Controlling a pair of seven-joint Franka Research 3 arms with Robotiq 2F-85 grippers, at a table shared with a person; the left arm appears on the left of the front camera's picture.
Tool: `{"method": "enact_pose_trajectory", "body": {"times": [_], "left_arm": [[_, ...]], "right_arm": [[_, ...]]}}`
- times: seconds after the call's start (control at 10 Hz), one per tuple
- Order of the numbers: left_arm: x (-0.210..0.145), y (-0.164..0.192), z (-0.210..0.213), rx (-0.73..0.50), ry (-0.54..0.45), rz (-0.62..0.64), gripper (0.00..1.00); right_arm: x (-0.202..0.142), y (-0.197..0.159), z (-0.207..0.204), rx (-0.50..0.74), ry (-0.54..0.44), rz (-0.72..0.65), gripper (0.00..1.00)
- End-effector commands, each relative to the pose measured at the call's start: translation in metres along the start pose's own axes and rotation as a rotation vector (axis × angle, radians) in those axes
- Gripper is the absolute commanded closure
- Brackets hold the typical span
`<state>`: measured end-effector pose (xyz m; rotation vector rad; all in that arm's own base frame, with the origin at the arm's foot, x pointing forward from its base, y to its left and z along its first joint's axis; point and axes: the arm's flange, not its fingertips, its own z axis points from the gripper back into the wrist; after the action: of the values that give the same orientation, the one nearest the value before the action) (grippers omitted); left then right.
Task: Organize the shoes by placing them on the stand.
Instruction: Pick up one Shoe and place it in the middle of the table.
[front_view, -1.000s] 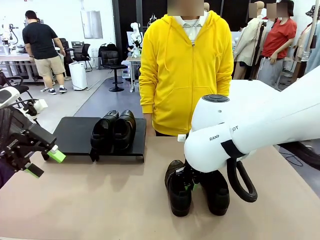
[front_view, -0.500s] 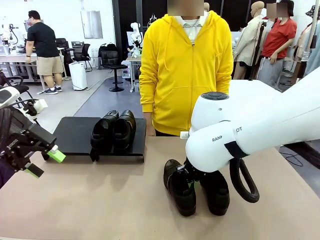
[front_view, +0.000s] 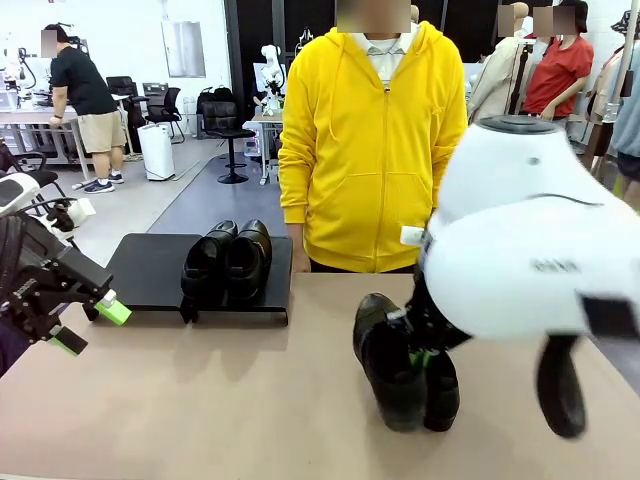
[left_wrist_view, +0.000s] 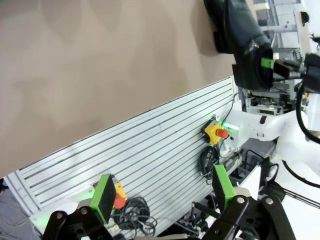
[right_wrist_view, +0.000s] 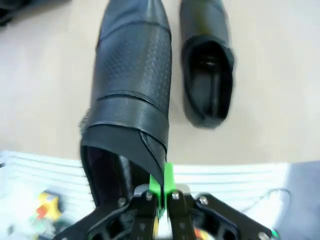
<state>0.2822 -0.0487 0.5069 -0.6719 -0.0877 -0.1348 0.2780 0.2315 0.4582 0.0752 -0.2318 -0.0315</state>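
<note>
Over the table (front_view: 200, 400), right tool (right_wrist_view: 161, 189) pinches shoe (right_wrist_view: 132, 75) heel.

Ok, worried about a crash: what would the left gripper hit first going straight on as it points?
Likely the ribbed metal panel beside the tabletop; the left gripper aims at it, nothing between, but depth is unclear.

The stand (front_view: 150, 268) sits far left on the counter (front_view: 200, 400), two shoes (front_view: 228, 262) side by side on its right section. Nearer, right of centre, the third shoe (front_view: 388, 368) is just left of the fourth shoe (front_view: 443, 392).
</note>
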Motion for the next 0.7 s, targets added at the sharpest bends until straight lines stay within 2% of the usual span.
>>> {"method": "enact_pose_trajectory", "body": {"times": [0.0, 0.2, 0.3, 0.4, 0.5, 0.6], "left_arm": [[-0.001, 0.0, 0.003, -0.018, 0.002, 0.003, 0.0], [-0.001, 0.0, 0.003, -0.018, 0.002, 0.003, 0.0], [-0.001, 0.0, 0.003, -0.018, 0.002, 0.003, 0.0], [-0.001, 0.0, 0.003, -0.018, 0.002, 0.003, 0.0], [-0.001, 0.0, 0.003, -0.018, 0.002, 0.003, 0.0], [-0.001, 0.0, 0.003, -0.018, 0.002, 0.003, 0.0]], "right_arm": [[0.028, 0.008, -0.008, 0.028, 0.021, 0.015, 1.0], [0.028, 0.008, -0.008, 0.028, 0.021, 0.015, 1.0], [-0.001, -0.002, -0.004, -0.008, 0.005, 0.001, 1.0], [-0.004, 0.017, -0.008, -0.013, 0.005, -0.031, 1.0], [-0.013, 0.049, -0.01, 0.056, -0.007, -0.015, 1.0], [-0.019, 0.079, -0.016, 0.035, -0.004, -0.005, 1.0]]}}
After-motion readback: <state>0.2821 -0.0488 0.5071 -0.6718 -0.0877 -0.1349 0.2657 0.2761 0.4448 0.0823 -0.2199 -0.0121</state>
